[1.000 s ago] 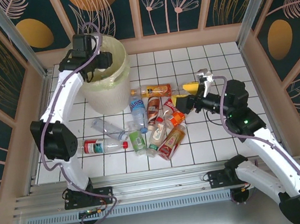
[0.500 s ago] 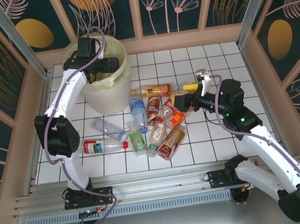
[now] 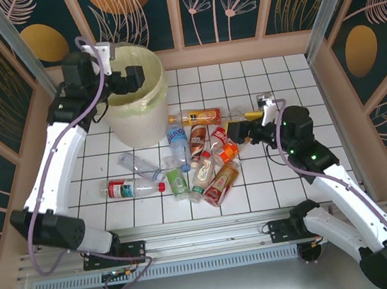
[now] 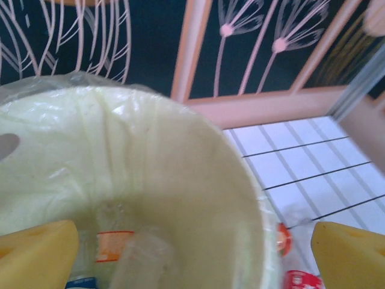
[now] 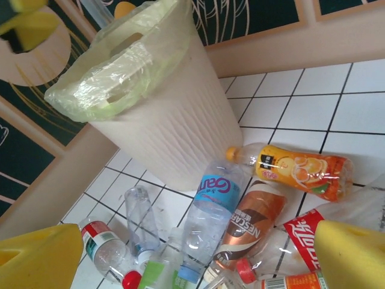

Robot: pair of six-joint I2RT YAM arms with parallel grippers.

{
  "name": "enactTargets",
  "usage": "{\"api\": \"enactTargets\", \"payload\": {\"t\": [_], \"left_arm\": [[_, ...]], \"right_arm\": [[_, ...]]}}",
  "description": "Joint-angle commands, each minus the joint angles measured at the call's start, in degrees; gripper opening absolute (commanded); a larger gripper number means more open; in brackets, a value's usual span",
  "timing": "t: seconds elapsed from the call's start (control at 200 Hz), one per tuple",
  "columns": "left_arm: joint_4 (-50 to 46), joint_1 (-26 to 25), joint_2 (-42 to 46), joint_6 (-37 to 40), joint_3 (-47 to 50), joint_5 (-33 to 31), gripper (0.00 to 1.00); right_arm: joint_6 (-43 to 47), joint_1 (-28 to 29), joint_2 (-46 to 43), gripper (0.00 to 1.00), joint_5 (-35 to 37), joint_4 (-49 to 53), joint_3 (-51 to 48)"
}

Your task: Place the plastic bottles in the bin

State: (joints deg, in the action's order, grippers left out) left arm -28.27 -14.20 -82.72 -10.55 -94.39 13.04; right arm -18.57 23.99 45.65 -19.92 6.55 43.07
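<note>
The bin (image 3: 134,124), a pale cream bucket with a yellowish liner, stands at the back left. My left gripper (image 3: 130,81) hangs open over its mouth. In the left wrist view the left gripper (image 4: 192,265) has nothing between its yellow pads (image 4: 36,253), and a clear bottle with an orange label (image 4: 114,245) lies inside the bin (image 4: 198,168). Several plastic bottles lie in a pile on the tiles: an orange one (image 3: 201,117), a blue-labelled one (image 3: 178,143), a brown one (image 3: 197,142). My right gripper (image 3: 238,129) is open just right of the pile. Below the right gripper (image 5: 195,259) lie a red-labelled bottle and an orange-labelled bottle.
A red-capped bottle (image 3: 133,188), a bare clear bottle (image 3: 139,166) and a green-labelled one (image 3: 177,182) lie at the pile's left. Wooden walls (image 3: 238,51) close the tiled floor at the back and both sides. White tiles (image 3: 277,76) stretch to the back right.
My left gripper has opened over the bin, and its arm has swung out to the left. My right gripper has dropped slightly toward the pile.
</note>
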Motion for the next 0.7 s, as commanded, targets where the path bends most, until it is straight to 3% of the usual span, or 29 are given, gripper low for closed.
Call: {"api": "enactTargets", "payload": {"t": [0.0,0.205,0.345,0.45,0.535,0.696], "left_arm": [[1.2,-1.0,4.5,-2.4,3.9,5.7,0.99],[-1.8,-7.0,10.4,-4.0,11.2,8.2,0.99],[0.1,-12.6,12.5,-5.7,18.4,9.2,0.99],[3.2,-15.7,13.2,-7.0,23.3,10.2,0.99],[5.8,-17.2,13.2,-7.1,25.7,11.8,0.99],[6.2,-17.6,12.4,-7.6,26.9,14.1,0.97]], "right_arm": [[-2.2,0.1,-0.8,0.99,2.8,1.8,0.0],[-2.4,0.1,-1.0,0.99,3.3,2.0,-0.5],[-0.3,0.1,-1.3,0.99,6.8,2.7,-1.5],[1.4,0.0,-0.9,0.99,4.3,0.2,-3.0],[1.7,-0.1,-0.3,0.99,4.0,-1.4,-3.9],[2.3,0.0,-0.5,0.99,10.0,0.6,-5.0]]}}
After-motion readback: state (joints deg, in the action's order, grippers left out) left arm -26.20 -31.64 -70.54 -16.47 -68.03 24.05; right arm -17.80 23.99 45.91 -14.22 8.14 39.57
